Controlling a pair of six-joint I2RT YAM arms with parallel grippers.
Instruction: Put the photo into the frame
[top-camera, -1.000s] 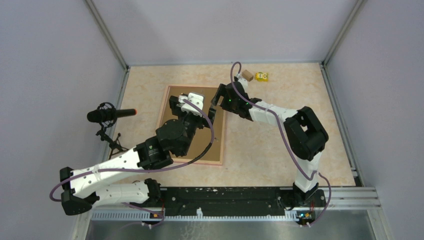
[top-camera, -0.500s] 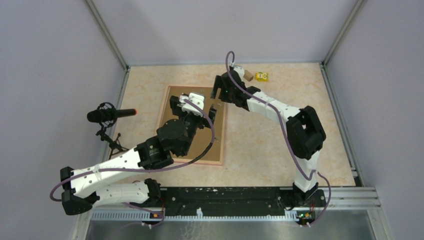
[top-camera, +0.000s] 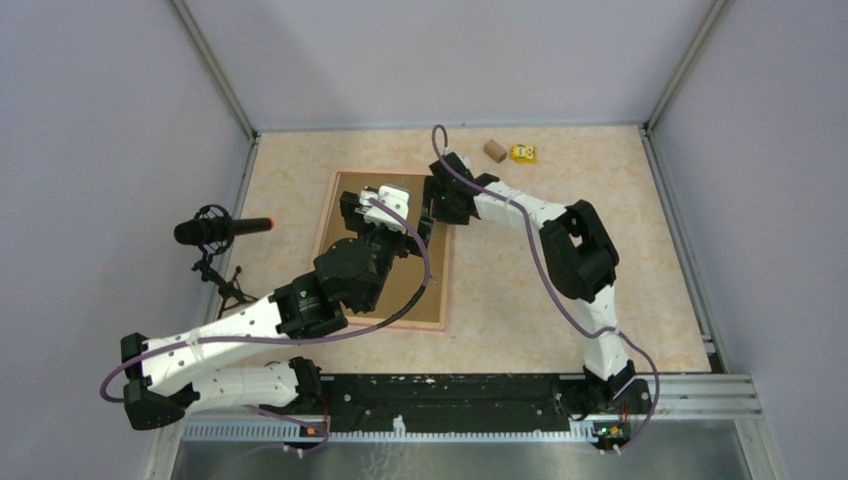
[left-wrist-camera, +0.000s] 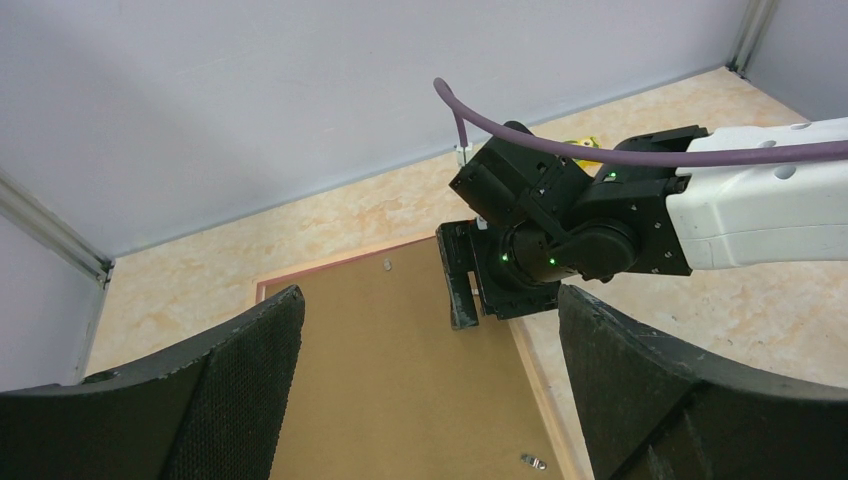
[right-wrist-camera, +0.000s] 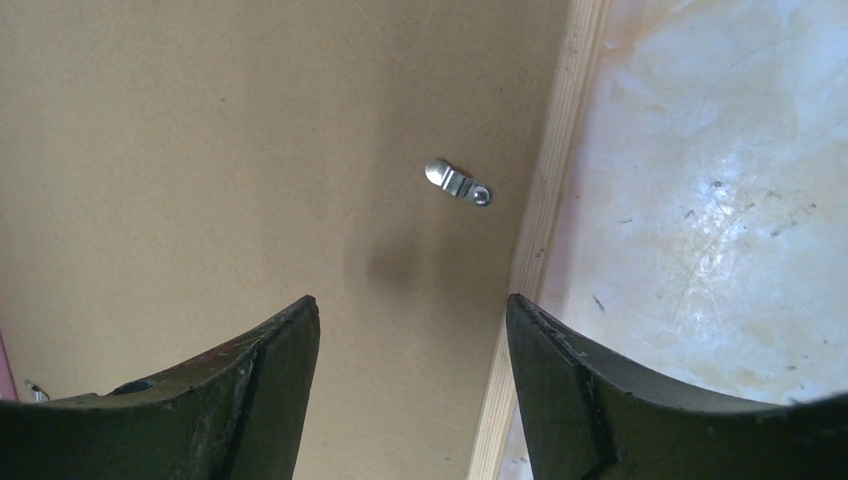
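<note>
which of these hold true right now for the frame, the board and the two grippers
1. The brown backing board lies inside the frame. True.
2. The left gripper is clamped on the board. False: its jaws stand wide apart above the board and hold nothing.
3. A small metal clip sits on the board close to the frame's rail. True.
4. The photo lies face up on top of the board. False: no photo shows in any view.
5. The right gripper hangs over bare table, well away from the frame. False: it hangs over the board's edge, right beside the rail.
</note>
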